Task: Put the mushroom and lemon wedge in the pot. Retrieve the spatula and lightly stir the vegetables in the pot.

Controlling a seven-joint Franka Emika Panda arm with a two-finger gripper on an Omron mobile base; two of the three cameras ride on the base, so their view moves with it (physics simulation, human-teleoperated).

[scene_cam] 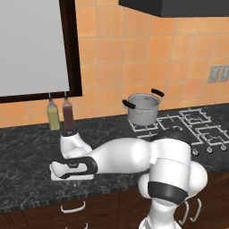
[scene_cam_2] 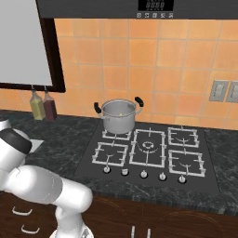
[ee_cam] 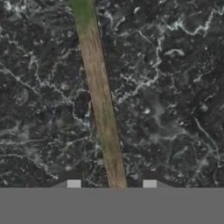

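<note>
The spatula's thin tan-brown handle [ee_cam: 101,100] lies on the dark counter and runs down between my fingertips. My gripper [ee_cam: 111,183] is low over it, jaws open, with a small gap on each side of the handle. My gripper's flat light-grey housing [scene_cam: 76,177] pokes out under my wrist near the counter's front edge, and its corner [scene_cam_2: 36,144] shows behind the arm. The steel pot [scene_cam: 143,109] with two black handles stands on the hob's back left burner. A faint yellow speck, the lemon wedge [scene_cam_2: 122,113], shows inside the pot [scene_cam_2: 118,117]. The mushroom is hidden.
Two bottles, one olive [scene_cam: 53,115] and one dark red [scene_cam: 67,114], stand at the wall behind my hand. The gas hob [scene_cam_2: 148,148] with its knobs lies to the right. A dark-framed panel [scene_cam: 36,44] hangs above the bottles.
</note>
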